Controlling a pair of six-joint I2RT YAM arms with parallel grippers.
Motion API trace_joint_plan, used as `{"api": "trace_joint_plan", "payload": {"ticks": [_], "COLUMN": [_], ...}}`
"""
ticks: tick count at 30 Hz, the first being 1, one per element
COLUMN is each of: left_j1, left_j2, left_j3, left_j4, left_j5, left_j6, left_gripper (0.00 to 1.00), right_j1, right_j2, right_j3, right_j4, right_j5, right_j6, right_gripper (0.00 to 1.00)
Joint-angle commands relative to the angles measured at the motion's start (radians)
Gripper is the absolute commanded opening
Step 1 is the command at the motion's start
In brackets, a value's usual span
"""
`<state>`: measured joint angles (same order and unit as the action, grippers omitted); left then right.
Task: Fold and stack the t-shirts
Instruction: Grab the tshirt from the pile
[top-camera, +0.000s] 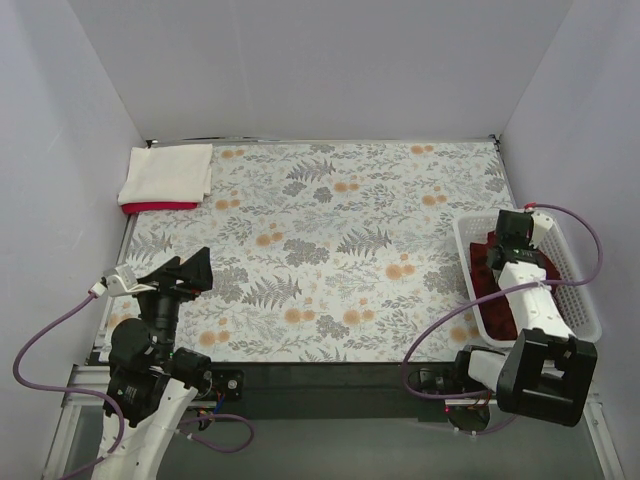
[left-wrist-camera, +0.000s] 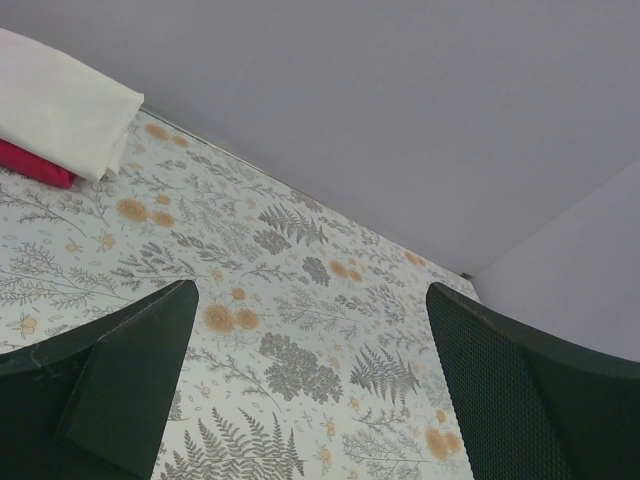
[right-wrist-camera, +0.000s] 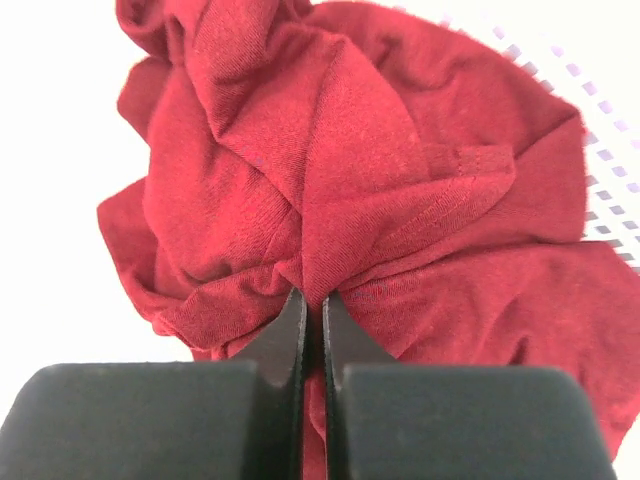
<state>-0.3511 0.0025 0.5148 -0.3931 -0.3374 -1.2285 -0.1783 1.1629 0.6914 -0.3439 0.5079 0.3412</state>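
Crumpled dark maroon t-shirts (top-camera: 490, 272) fill the white lattice basket (top-camera: 582, 300) at the right. My right gripper (top-camera: 512, 238) is down in the basket, shut on a fold of a maroon t-shirt (right-wrist-camera: 400, 190); in the right wrist view the gripper (right-wrist-camera: 312, 300) pinches cloth between its jaws. A folded cream-white t-shirt (top-camera: 167, 172) lies on a folded brighter red one (top-camera: 158, 207) at the far left corner; both show in the left wrist view, cream (left-wrist-camera: 60, 110) over red (left-wrist-camera: 35, 165). My left gripper (top-camera: 183, 272) is open and empty above the near left of the table.
The table has a floral fern-print cloth (top-camera: 330, 250). Grey walls enclose the back and both sides. The basket stands against the right wall. Cables loop by both arm bases at the near edge.
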Motion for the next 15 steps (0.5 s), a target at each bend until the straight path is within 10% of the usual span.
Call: {"api": "trace_joint_plan", "payload": {"ticks": [1,15], "left_j1": [-0.005,-0.003], "left_j2": [-0.102,-0.05], "left_j3": [-0.01,-0.013], "left_j4": [0.01,0.022], "left_j5": [0.012,0.047], "left_j6": [0.017,0.029], "left_gripper": [0.98,0.98], "right_j1": [0.002,0.005], "right_j2": [-0.113,-0.276], "right_j3": [0.059,0.43], "right_j4": [-0.013,-0.172], "right_j5": [-0.022,-0.236], "right_j6": [0.007,-0.106], "right_gripper": [0.01,0.01]}}
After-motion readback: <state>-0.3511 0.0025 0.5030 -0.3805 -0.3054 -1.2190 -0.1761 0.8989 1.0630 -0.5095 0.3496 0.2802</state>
